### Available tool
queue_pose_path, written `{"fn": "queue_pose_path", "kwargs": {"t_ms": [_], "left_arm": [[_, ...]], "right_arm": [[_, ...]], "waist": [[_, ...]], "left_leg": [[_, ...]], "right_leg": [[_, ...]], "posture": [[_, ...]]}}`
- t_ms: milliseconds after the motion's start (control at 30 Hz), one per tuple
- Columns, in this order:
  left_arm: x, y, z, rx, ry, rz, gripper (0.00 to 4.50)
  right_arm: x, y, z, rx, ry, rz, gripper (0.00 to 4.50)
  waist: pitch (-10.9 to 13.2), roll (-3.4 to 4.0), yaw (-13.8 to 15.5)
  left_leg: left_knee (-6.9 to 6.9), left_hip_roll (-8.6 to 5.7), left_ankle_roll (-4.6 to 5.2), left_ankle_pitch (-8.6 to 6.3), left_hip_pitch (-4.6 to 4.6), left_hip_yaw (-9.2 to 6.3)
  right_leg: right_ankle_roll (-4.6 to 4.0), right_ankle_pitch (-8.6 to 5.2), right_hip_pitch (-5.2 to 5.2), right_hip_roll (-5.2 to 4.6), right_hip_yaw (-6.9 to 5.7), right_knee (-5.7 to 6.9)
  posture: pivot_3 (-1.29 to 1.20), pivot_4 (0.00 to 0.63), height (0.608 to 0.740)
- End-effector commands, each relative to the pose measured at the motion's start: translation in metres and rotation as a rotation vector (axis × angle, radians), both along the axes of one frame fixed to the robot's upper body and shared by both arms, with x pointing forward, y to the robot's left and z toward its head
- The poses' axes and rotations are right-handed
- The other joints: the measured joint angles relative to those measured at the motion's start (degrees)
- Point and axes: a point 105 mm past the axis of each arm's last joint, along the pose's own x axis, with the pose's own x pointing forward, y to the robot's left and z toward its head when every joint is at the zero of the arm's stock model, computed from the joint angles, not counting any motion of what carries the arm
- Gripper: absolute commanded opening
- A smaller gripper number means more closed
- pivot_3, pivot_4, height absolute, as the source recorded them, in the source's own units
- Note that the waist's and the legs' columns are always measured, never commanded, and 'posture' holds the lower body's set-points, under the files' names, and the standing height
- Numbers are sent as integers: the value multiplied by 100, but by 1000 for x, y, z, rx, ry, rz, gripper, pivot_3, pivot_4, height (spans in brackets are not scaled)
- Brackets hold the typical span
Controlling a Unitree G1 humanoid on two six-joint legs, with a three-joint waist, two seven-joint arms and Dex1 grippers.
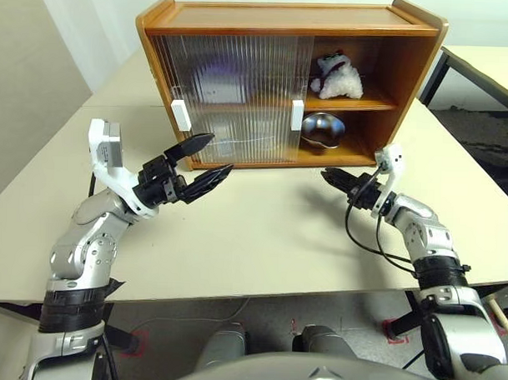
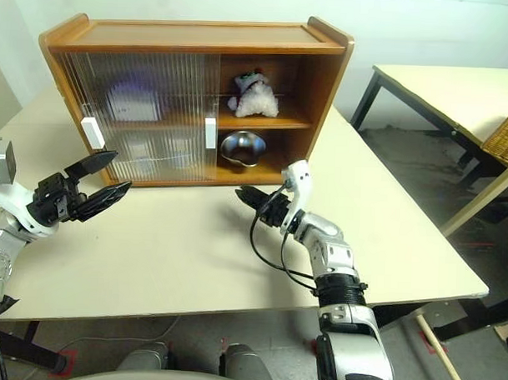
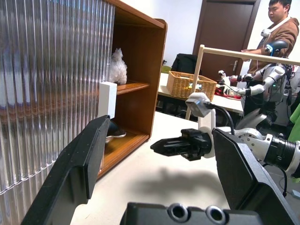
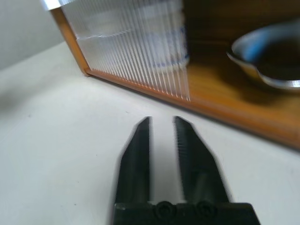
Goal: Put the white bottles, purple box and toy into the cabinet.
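Hovering near the cabinet (image 1: 283,83), my right gripper (image 1: 331,176) is nearly closed and empty since the toy (image 1: 337,79) sits on the upper shelf; left gripper (image 1: 206,162) gapes wide, empty too

I stand in what looks like a robotics lab or test room. Plain cream tables (image 2: 424,87) on black legs sit on a bare grey floor marked with red tape (image 1: 397,332), against blank white walls. Far to my right a person (image 3: 279,23) operates another robot arm (image 3: 262,79), beside a wicker basket (image 3: 190,84) and a dark door (image 3: 225,33).
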Motion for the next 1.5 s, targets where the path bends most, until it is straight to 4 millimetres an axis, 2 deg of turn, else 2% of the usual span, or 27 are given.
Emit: {"fn": "queue_pose_path", "kwargs": {"t_ms": [33,167,233,367,500,600,733,933,1233,1500], "left_arm": [[2,0,-1,8,-1,-2,4500],[1,0,-2,6,1,1,4500],[1,0,-2,4,1,2,4500],[1,0,-3,4,2,7,4500],[0,-1,-3,1,2,9,4500],[0,-1,-4,1,1,11,4500],[0,-1,-3,-1,-1,16,4500],[-1,0,-4,0,0,19,4500],[0,-1,-6,-4,7,8,4500],[1,-2,-5,-7,7,-2,4500]], "right_arm": [[-2,20,16,-56,-129,51,45],[3,56,42,-51,-235,63,45],[4,65,49,-41,-254,54,45],[6,104,69,-13,-305,78,45],[16,121,81,16,-309,30,45],[24,125,89,37,-315,-19,45],[35,123,98,67,-308,-123,45],[42,112,94,62,-274,-222,45],[51,84,84,-16,-171,-400,45],[55,62,94,6,-83,-537,45]], "waist": [[0,0,-4],[1,1,-22],[1,2,-32],[1,2,-29],[2,3,-9],[1,2,6],[1,2,18],[0,1,19],[0,0,28],[-1,-1,46]], "left_leg": [[0,0,0,0,0,0],[-4,0,-3,-1,0,1],[-6,0,-3,-1,0,0],[-10,0,-7,-4,0,-4],[-11,0,-23,-13,-2,-6],[-10,0,-33,-19,-4,-8],[-11,0,-58,-35,-25,-10],[-17,0,-56,-35,-42,-10],[-16,1,-46,-29,-46,-10],[-4,0,-46,-29,-33,-11]], "right_leg": [[0,0,-1,0,0,0],[-1,-1,-4,0,0,-1],[-1,-1,-8,2,0,-1],[-8,-3,-30,2,-1,-4],[-21,-5,-39,2,-2,-6],[-29,-8,-40,1,-1,-12],[-40,-16,-60,1,-2,-13],[-50,-27,-68,1,-4,-11],[-46,-27,-69,2,-6,1],[-35,-21,-68,1,-5,0]], "posture": [[39,0,740],[45,0,740],[45,0,740],[53,0,740],[60,0,740],[60,0,740],[69,0,740],[67,0,740],[53,0,740],[38,0,740]]}}
